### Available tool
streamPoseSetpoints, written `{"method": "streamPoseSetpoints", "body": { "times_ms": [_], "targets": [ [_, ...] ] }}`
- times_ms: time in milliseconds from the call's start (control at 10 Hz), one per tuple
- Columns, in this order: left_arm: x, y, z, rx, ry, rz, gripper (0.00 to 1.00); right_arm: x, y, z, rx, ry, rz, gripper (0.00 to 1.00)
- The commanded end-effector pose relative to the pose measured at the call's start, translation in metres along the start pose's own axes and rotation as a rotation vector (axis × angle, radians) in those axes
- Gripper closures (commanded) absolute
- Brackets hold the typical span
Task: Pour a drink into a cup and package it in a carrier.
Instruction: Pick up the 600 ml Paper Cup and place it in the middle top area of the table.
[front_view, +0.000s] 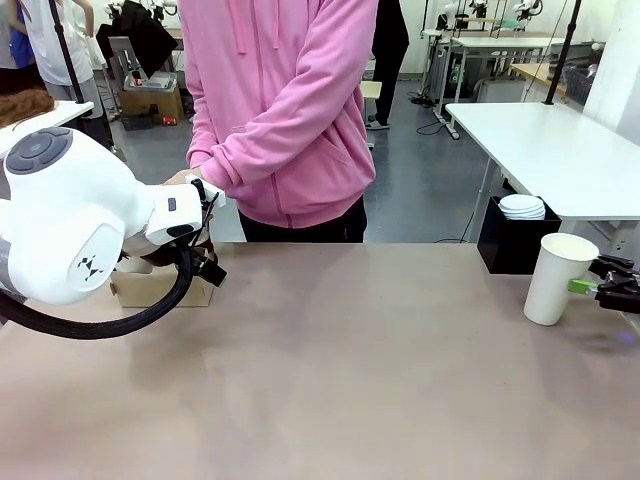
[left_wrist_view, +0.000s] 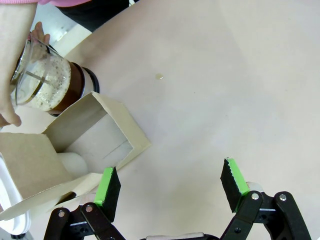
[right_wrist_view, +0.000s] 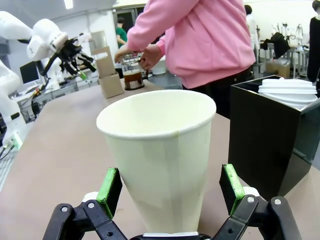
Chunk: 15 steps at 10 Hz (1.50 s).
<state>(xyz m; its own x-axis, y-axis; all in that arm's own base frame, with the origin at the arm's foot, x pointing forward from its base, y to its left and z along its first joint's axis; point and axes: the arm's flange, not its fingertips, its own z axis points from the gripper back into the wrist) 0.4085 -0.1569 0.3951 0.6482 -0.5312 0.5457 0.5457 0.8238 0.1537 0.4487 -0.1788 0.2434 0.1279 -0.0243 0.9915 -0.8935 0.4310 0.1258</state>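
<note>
Drink: dark brown band with pale foam, inside the glass jug; jug sits at the far-left end of the bench, the person's hand on it; looks tilted in the left wrist view, but that camera rolls, so I can't tell its true lean; nothing pouring.

Carrier: brown cardboard, just beside the jug on its near side, touching or almost; one open slot plainly seen, something pale and round beside it, can't tell what.

Cup: white paper, upright, empty as far as the rim shows; at the right end of the bench, well apart from jug and carrier.

Key relation: cup stands between the fingers of the right gripper, long axis vertical, fingers level with its lower half; gripper spread wide, green pads clear of the wall on both sides, holding nothing. Right arm is by far the nearer to the cup; closing is likely the next step, then carrying it left to the jug.

Left gripper: also spread and empty, hanging above the bench just by the carrier's near edge; nearer to carrier and jug than the right arm.

Counts: one jug, one cup on the bench, one carrier, two grippers, one black box just beyond the cup, with a stack of white lids, number unclear.
</note>
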Motion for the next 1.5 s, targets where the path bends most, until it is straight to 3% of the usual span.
{"method": "streamPoseSetpoints", "body": {
  "times_ms": [0, 800, 900, 1000, 1100, 1400],
  "targets": [
    [0.001, 0.000, 0.002, 0.001, -0.004, 0.000, 0.00, -0.002, 0.000, -0.016, -0.034, -0.012, 0.017, 0.00],
    [0.001, 0.000, 0.002, 0.001, -0.004, 0.000, 0.00, -0.010, -0.004, -0.051, 0.034, -0.022, -0.006, 0.00],
    [0.001, 0.000, 0.002, 0.001, -0.004, 0.000, 0.00, -0.011, -0.006, -0.052, 0.067, -0.022, -0.039, 0.20],
    [0.001, 0.000, 0.002, 0.001, -0.004, 0.000, 0.00, -0.008, -0.006, -0.045, 0.062, -0.015, -0.111, 0.20],
    [0.001, 0.000, 0.002, 0.001, -0.004, 0.000, 0.00, -0.012, -0.001, -0.047, 0.053, -0.008, -0.022, 0.20],
    [0.001, 0.000, 0.002, 0.001, -0.004, 0.000, 0.00, -0.013, -0.001, -0.047, 0.056, -0.011, -0.043, 0.20]
  ]
}}
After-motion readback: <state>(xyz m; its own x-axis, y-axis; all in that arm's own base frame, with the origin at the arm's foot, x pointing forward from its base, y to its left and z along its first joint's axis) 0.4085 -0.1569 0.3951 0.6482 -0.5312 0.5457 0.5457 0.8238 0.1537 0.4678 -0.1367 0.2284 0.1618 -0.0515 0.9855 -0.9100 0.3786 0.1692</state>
